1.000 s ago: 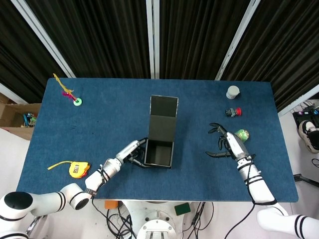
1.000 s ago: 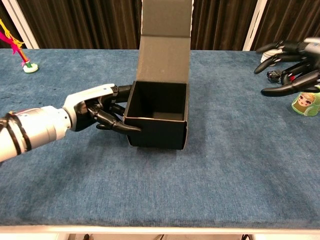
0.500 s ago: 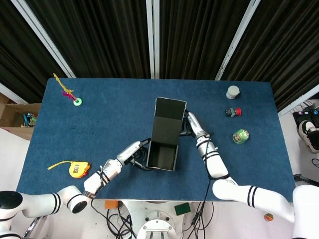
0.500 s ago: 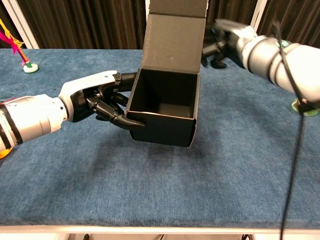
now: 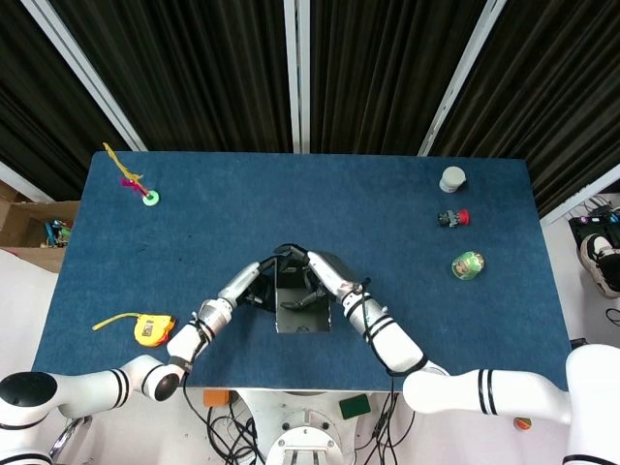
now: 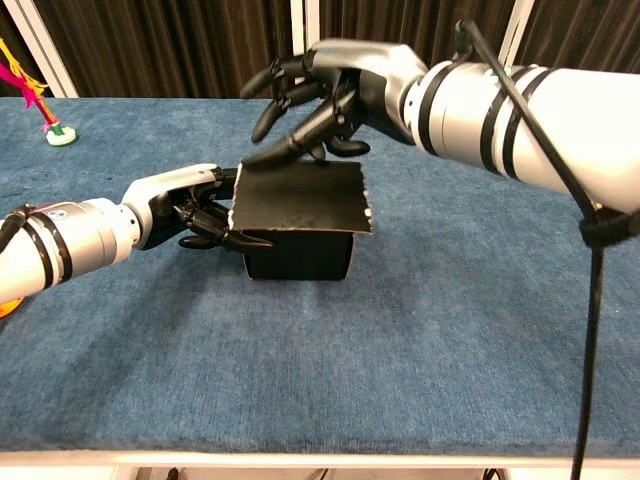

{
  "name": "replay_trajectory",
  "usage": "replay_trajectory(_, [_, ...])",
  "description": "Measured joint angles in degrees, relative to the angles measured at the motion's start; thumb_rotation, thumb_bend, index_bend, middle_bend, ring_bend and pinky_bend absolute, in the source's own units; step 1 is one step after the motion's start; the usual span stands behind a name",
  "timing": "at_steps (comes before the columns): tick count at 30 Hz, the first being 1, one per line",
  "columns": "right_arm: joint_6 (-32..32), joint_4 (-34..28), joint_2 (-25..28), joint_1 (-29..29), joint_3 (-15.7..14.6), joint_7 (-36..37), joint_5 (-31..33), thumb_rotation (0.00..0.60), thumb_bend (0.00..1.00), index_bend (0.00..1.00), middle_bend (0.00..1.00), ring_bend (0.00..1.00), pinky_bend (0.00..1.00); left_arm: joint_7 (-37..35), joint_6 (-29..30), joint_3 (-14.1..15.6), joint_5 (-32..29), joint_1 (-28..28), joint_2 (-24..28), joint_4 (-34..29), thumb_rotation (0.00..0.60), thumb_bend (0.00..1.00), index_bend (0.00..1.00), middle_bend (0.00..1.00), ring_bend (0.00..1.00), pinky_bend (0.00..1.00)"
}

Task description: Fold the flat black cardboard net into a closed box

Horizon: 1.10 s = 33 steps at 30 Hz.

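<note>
Near the front edge of the table, about midway along it: your black box [image 6: 298,252] stands with its lid [image 6: 300,197] only partly lowered, still tilted up over the opening.

Lid state: the lid's front edge overhangs the front wall, and I judge its tuck flap is not yet inside, so the box is not properly closed.

Risk, flap: if you press straight down now, the flap may crease outside the front wall instead of sliding in.

Risk, spring-back: cardboard tends to rebound, so lifting your right hand [image 6: 330,90] early would likely let the lid pop up.

Risk, sliding: the box looks light, and a forward push from above could skate it toward the front edge unless the left hand [image 6: 195,208] braces it.

Right hand: your fingers are spread and extended, grasping nothing, with fingertips [image 6: 262,153] at the lid's raised front fold.

Left hand: it rests against the box's left wall, fingers curled at the upper edge below the lid; whether it truly pinches the wall I cannot tell.

Bystanders: the tape measure [image 5: 151,329] near the front left corner and the small figure [image 5: 468,264] toward the right edge lie well apart from the work.
</note>
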Motion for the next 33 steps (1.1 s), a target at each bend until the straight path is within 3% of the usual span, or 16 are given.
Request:
replay_trajectory(3, [2.7,0.0,-0.5,1.4,-1.9,-6.6,0.9,0.6,0.0,0.26,0.38,0.73,1.0,2.2,0.1,-0.4,-0.7,0.4,-0.3,0.3,0.6,0.08,0.21,0.35,0.68,0.97])
replay_trajectory(7, [6.7,0.2,-1.7,3.5,-3.7,-14.3,2.5,0.6,0.0,0.26,0.38,0.73,1.0,6.1,0.9,-0.6,-1.5,1.1,-0.4,0.2,0.592,0.07,0.11,0.28,0.68,0.97])
replay_trajectory(17, [14.5,1.9,-4.9,6.0,-6.3,-25.2,2.0,0.6,0.0,0.29,0.38,0.74,1.0,18.2,4.4,-0.2,-2.4,2.9,0.6,-2.3,0.524,0.06,0.06,0.22,0.68,0.97])
replay_trajectory(26, [16.3,4.2,-6.4,5.0,-8.0,-26.6,-2.4,0.6,0.0,0.31,0.38,0.74,1.0,28.5,5.6,0.1,-3.5,3.3,3.2,-6.7,0.486,0.04,0.03,0.16,0.67,0.97])
replay_trajectory(33, [15.5,6.3,-7.4,4.0,-8.5,-25.7,-4.0,0.6,0.0,0.31,0.38,0.74,1.0,38.9,3.4,1.2,-6.8,2.4,8.6,-13.3,0.481,0.02,0.01,0.07,0.65,0.96])
